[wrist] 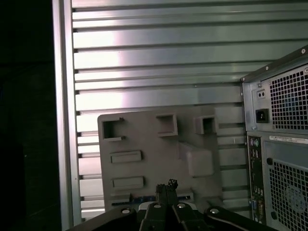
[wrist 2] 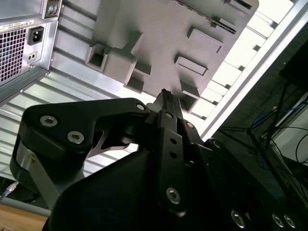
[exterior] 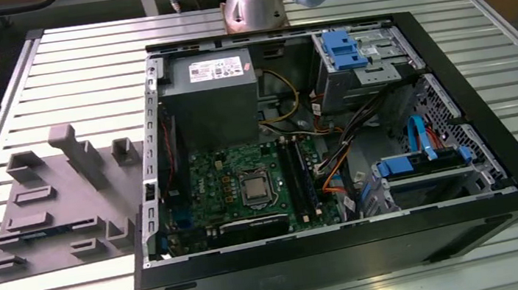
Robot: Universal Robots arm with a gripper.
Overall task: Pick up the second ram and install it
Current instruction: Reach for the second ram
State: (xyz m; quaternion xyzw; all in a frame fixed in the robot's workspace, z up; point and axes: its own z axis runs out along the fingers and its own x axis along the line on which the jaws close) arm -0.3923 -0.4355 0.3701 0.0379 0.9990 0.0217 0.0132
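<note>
Nothing here is legible to you.
- White label (exterior: 213,69) on the grey metal power supply box (exterior: 211,114), at the far end of the open black computer case (exterior: 502,189), toward the exterior view's left: print too small to make out.
- White sticker strip (wrist: 288,139) on the case's grey perforated rear panel (wrist: 288,101), in both wrist views: unreadable too.

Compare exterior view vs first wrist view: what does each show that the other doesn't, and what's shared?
Exterior view: the open case's inside, with motherboard, power supply and blue drive caddies. First wrist view: the case's rear panel with its power socket, and the pincer. Both: the grey tray and the slatted table.
</note>
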